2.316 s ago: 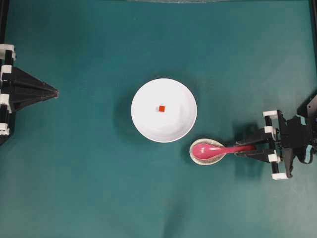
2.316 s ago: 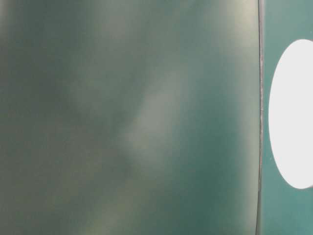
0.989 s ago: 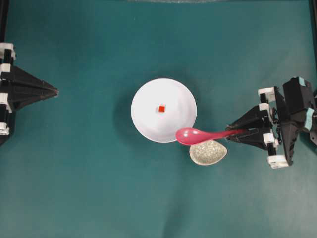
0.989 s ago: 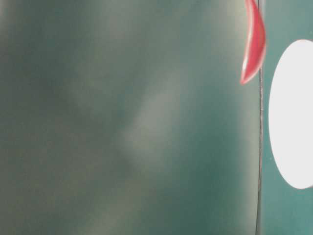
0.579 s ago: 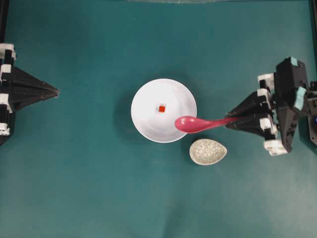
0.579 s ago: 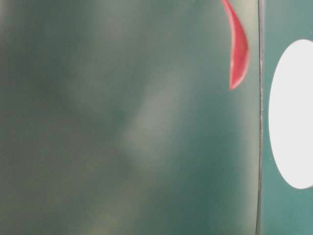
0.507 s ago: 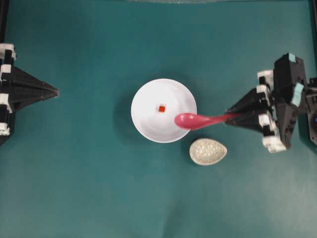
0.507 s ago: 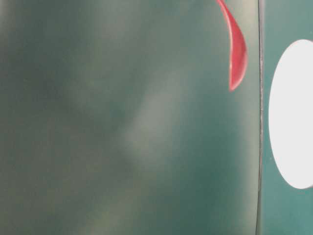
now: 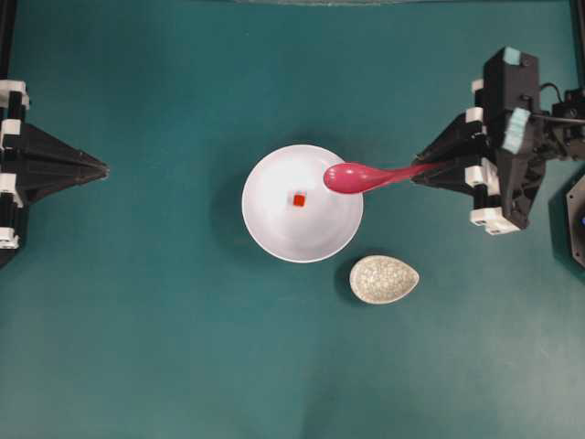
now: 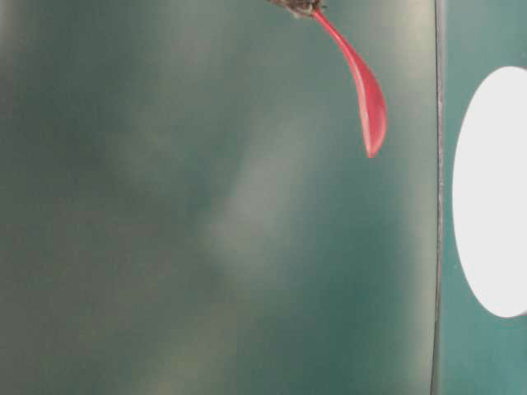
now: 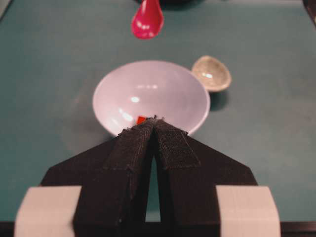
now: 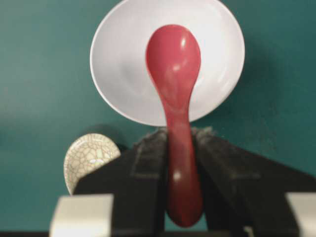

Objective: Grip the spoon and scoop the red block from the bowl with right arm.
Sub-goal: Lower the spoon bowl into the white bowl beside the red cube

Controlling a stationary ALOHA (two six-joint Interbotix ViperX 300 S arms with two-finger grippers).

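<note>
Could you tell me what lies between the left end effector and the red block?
Overhead: bare teal table, then the bowl's near rim and white inner wall between the left end effector and the block.

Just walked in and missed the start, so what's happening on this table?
The right gripper holds the pink spoon by its handle, with the scoop raised over the near edge of the white bowl. The red block lies loose in the bowl, not yet scooped. A small speckled dish sits empty beside the bowl. The left gripper is shut and parked off to the side.
</note>
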